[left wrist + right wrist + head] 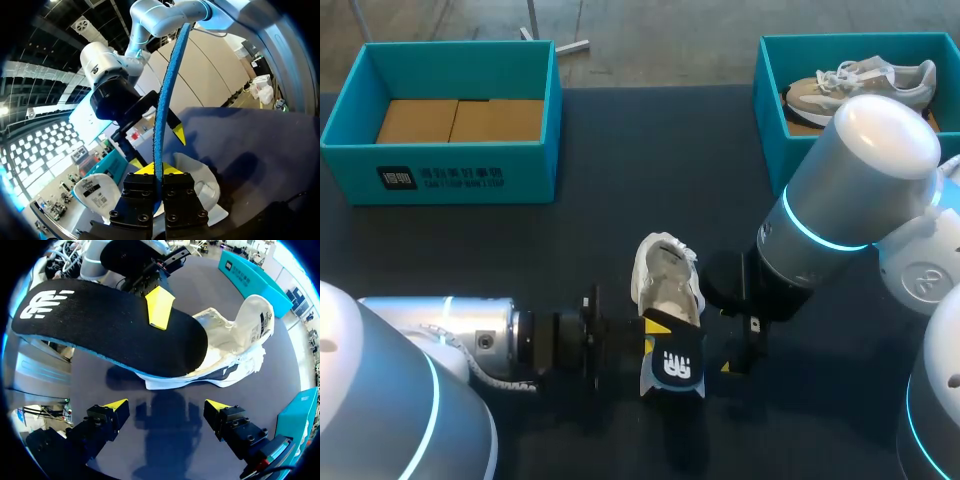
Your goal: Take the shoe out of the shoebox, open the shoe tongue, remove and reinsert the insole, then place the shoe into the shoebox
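Overhead head view; wrist views near insole [100, 325]

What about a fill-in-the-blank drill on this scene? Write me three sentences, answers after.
1. The left tool is shut on the black-topped ______.
2. The right tool stands ______, holding nothing.
3. The white shoe rests on the dark ______.
Missing words: insole; open; table.
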`<control>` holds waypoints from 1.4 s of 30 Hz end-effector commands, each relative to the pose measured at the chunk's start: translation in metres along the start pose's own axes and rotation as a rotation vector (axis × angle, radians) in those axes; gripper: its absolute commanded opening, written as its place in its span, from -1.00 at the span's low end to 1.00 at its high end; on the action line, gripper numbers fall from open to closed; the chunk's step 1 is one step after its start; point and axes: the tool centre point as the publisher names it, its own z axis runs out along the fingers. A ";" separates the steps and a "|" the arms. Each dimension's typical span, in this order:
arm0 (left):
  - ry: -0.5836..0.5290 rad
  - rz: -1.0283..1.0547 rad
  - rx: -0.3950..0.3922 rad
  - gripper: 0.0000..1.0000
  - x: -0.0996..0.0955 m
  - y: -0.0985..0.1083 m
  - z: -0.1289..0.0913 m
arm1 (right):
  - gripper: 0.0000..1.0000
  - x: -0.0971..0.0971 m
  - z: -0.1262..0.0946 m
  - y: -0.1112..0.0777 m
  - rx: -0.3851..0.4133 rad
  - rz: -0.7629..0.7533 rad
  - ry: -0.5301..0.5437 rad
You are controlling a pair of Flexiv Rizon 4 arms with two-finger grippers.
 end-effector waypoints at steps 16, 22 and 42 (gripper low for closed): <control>-0.034 0.012 -0.067 -1.00 -0.004 0.012 0.007 | 1.00 0.001 0.001 0.000 0.002 0.001 -0.003; -0.030 0.016 -0.087 -1.00 -0.005 0.018 0.008 | 1.00 0.001 0.001 0.000 0.002 0.001 -0.003; -0.041 0.057 -0.182 -1.00 -0.007 0.033 0.012 | 1.00 0.001 0.001 0.000 0.002 0.001 -0.003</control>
